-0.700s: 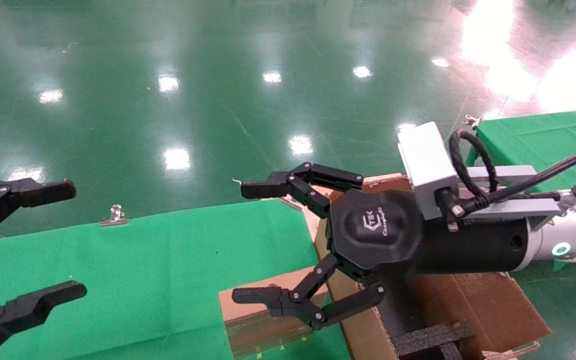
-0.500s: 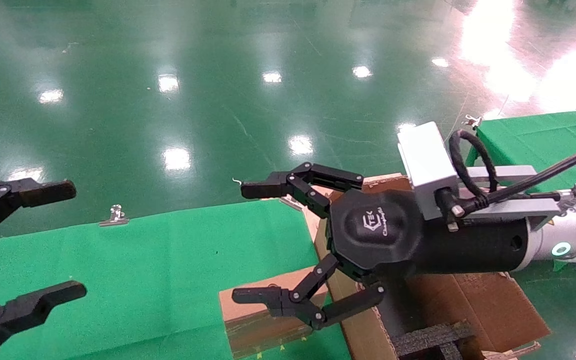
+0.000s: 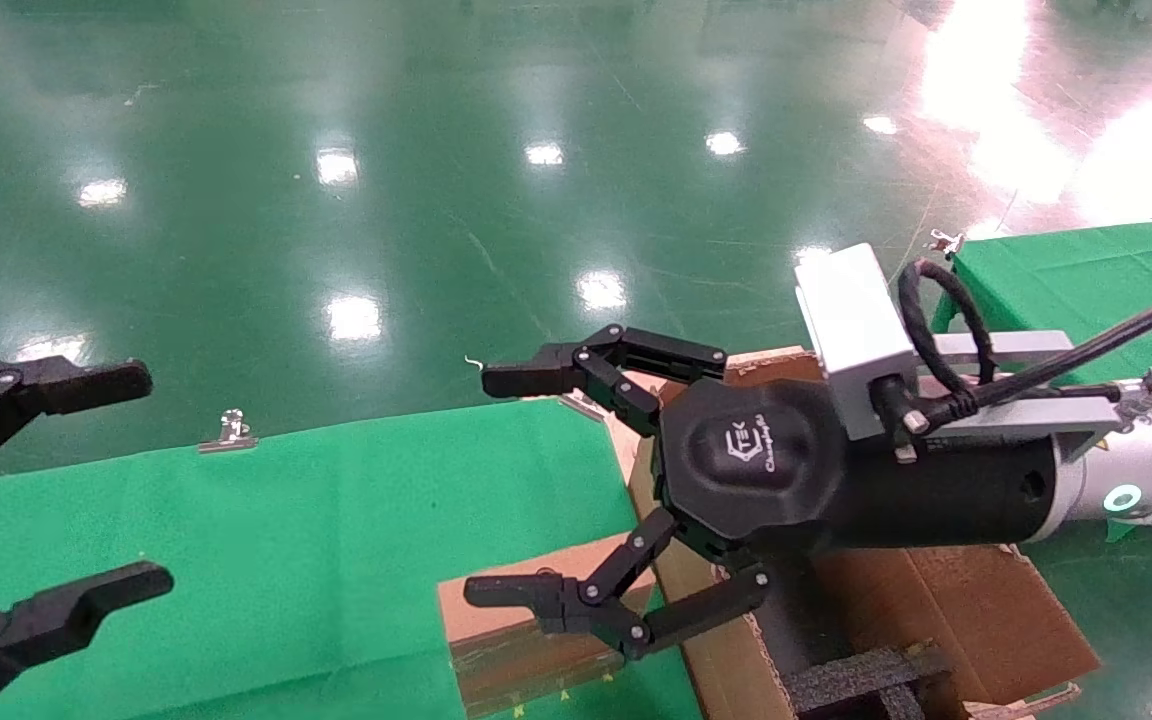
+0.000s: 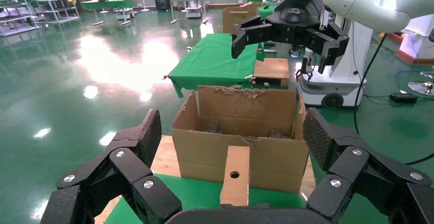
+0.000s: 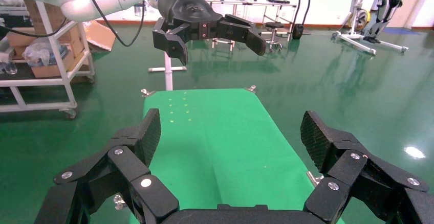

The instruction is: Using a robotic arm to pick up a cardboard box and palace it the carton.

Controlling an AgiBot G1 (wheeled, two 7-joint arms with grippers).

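Your right gripper is hovering spread wide, empty, over the cardboard box, which is standing on its long narrow side on the green cloth beside the carton, long axis pointing toward it; your left gripper is also gaping.

- You have a table under green cloth across the near left, over the glossy green floor.
- The cardboard box stands on its long narrow side on the table's near right part.
- The carton stands just beside the table's right edge.
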